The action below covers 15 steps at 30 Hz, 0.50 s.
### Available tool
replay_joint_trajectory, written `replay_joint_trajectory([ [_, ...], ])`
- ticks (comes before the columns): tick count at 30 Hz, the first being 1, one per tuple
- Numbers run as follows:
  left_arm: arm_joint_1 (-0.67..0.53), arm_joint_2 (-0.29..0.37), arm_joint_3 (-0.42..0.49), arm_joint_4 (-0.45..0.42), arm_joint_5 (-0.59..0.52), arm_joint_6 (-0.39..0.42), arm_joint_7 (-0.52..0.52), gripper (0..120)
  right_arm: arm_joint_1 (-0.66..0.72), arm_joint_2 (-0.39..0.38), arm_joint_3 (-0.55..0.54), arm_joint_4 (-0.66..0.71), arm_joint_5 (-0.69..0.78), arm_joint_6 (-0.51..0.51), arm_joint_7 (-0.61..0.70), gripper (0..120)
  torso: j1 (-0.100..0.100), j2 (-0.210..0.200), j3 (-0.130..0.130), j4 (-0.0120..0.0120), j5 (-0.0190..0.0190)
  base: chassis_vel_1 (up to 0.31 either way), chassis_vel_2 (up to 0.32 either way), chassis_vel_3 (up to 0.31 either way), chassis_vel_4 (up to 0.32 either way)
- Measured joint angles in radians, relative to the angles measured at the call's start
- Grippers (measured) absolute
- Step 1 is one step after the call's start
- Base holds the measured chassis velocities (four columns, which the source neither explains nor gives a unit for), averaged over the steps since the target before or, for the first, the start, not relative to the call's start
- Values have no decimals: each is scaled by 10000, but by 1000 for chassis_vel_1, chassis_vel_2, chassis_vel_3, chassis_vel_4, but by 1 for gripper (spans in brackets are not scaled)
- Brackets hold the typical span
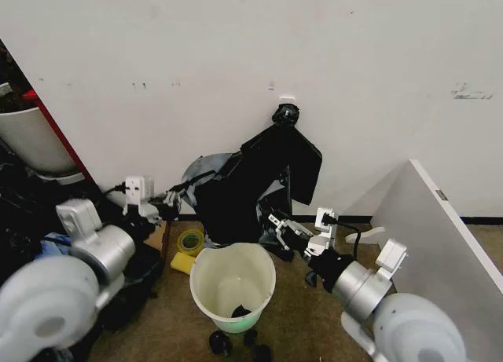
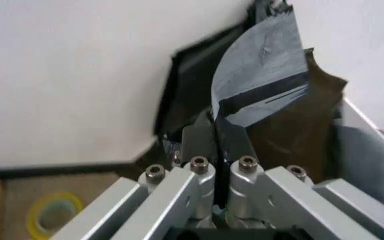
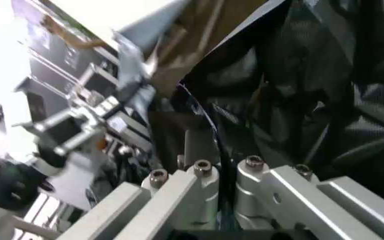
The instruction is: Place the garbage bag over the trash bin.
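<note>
The trash bin (image 1: 233,287), a small round white pail, stands on the floor in the middle of the head view with a dark scrap at its bottom. Just behind and above its far rim hangs the garbage bag (image 1: 229,199), glossy black film stretched between both grippers. My left gripper (image 1: 174,199) is shut on the bag's left edge. In the left wrist view its fingers (image 2: 213,132) pinch the shiny film (image 2: 259,75). My right gripper (image 1: 277,224) is shut on the bag's right edge near the bin's rim. In the right wrist view it (image 3: 212,145) clamps the wrinkled film (image 3: 299,75).
A flat black sheaf of bags (image 1: 297,154) hangs from a wall hook behind. A yellow tape roll (image 1: 190,242) and a yellow block (image 1: 181,262) lie left of the bin. A white tub with a red edge (image 1: 31,138) stands far left. A white panel (image 1: 440,236) leans at right.
</note>
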Motion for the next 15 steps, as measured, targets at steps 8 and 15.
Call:
replay_joint_trajectory([
  [8,-1593,897,-476,7,-2802,407,-36,0,125,-1119,1567,-17,1997,76,-568,0,0,0,0,0,2,0,0,0,0],
  [15,-3694,1934,-460,-4,-5805,974,-898,0,492,-2641,2809,-25,4068,256,-979,0,0,0,0,-1,2,0,0,0,0],
])
